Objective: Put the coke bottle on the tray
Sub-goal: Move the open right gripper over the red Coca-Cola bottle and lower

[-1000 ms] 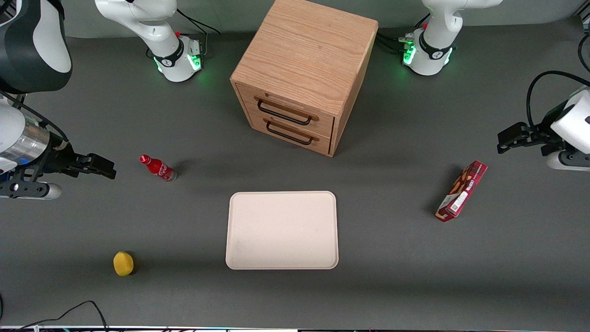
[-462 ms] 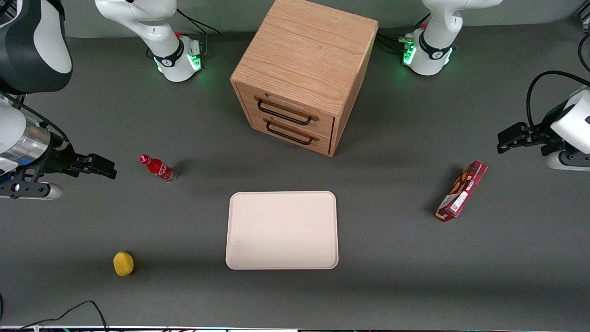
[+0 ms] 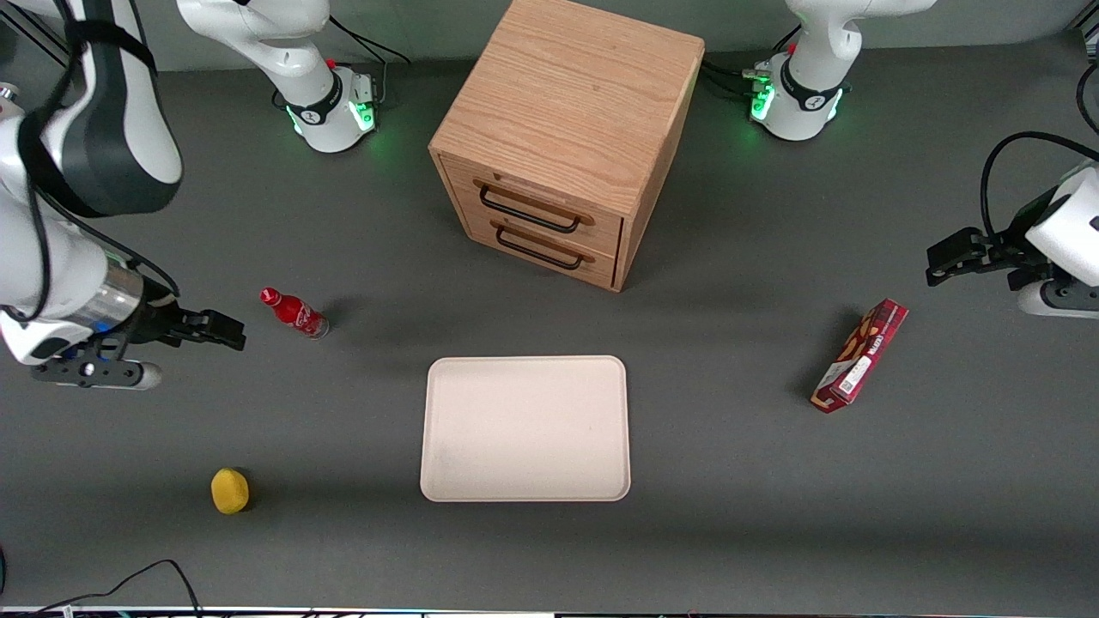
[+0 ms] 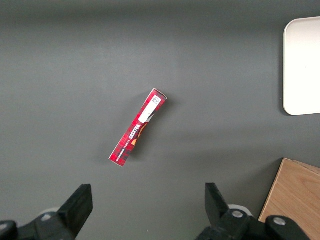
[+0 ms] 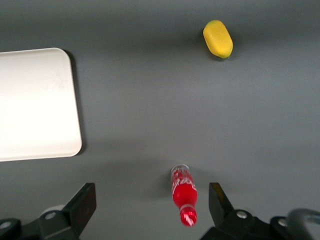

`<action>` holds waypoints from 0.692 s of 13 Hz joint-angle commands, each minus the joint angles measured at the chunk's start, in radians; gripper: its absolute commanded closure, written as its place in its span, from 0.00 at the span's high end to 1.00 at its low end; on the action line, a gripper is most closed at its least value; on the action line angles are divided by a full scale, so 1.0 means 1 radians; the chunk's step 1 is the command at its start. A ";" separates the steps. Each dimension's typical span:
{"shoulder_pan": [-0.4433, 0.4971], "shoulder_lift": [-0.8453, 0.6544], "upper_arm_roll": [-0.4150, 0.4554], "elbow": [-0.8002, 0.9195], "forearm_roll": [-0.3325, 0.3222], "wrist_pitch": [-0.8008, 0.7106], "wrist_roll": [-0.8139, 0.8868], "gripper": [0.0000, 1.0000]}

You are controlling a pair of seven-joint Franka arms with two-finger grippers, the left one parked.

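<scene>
**Open path to the bottle**

I saw my pincer (image 3: 225, 331), fingers spread, near the coke bottle (image 3: 294, 312) with bare table (image 3: 738, 481) between them. Nothing stood between bottle and tray (image 3: 525, 428); the cabinet (image 3: 562, 137) sat farther off.

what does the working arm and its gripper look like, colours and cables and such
The working arm has glossy white shells with a broad black joint section, a silver metal band near the wrist and a thin black cable along it. Its gripper, beside the coke bottle, is black with two blocky fingers, open. The green lights are on the two arms at the back.
</scene>
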State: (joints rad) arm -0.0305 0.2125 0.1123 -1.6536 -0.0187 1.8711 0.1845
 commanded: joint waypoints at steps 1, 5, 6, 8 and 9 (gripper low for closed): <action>-0.023 -0.012 0.004 -0.103 0.016 0.094 -0.083 1.00; -0.034 -0.042 0.004 -0.273 0.022 0.247 -0.097 1.00; -0.034 -0.062 0.004 -0.306 0.022 0.253 -0.099 1.00; -0.034 -0.129 0.004 -0.400 0.023 0.260 -0.102 1.00; -0.034 -0.163 0.004 -0.452 0.022 0.282 -0.103 1.00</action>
State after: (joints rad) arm -0.0581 0.1649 0.1130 -1.9678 -0.0187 2.1053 0.1170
